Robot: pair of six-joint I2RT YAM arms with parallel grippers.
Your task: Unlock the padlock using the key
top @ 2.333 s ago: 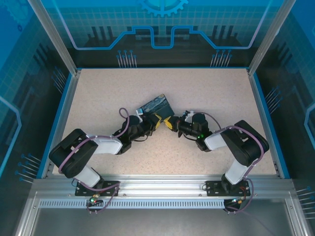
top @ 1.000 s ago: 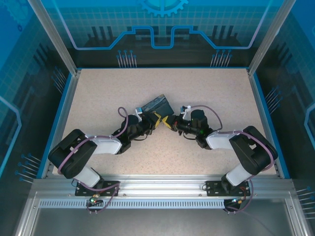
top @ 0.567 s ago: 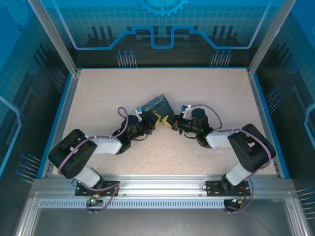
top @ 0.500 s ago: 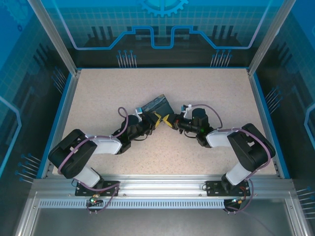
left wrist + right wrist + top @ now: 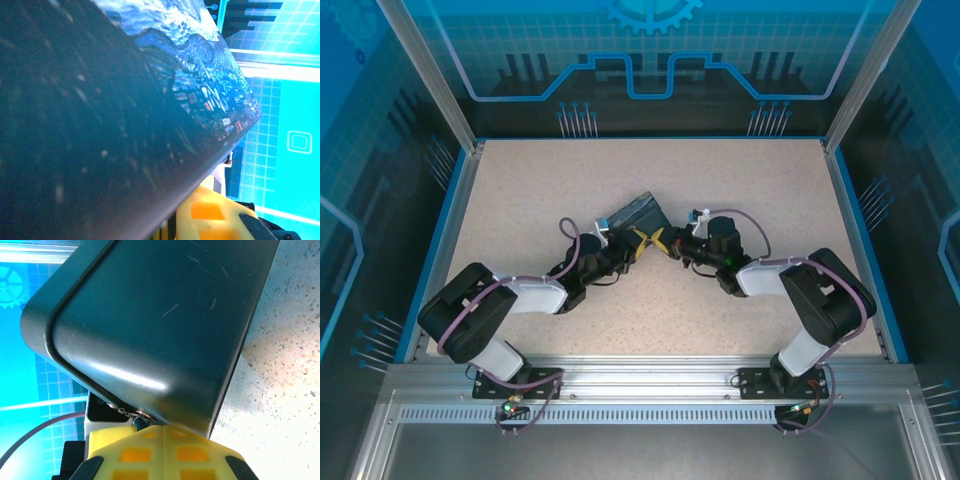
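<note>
top: high behind bases [image 5: 517,379], facing down, far | left wrist: behind left claw [image 5: 641,241], against tin box | right wrist: behind right claw [image 5: 661,245], equally near | shared: tin box

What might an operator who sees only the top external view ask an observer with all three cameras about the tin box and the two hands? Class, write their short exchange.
Operator: From above, the tin box is tilted up at the left hand. Is the right hand shut?
Observer: Yes. The right wrist view shows its yellow fingers pressed together just below the tin box's dark plain side.
Operator: Is anything at their tips?
Observer: A small metal ring on a fine chain sits there, close under the box. I cannot make out the key itself.
</note>
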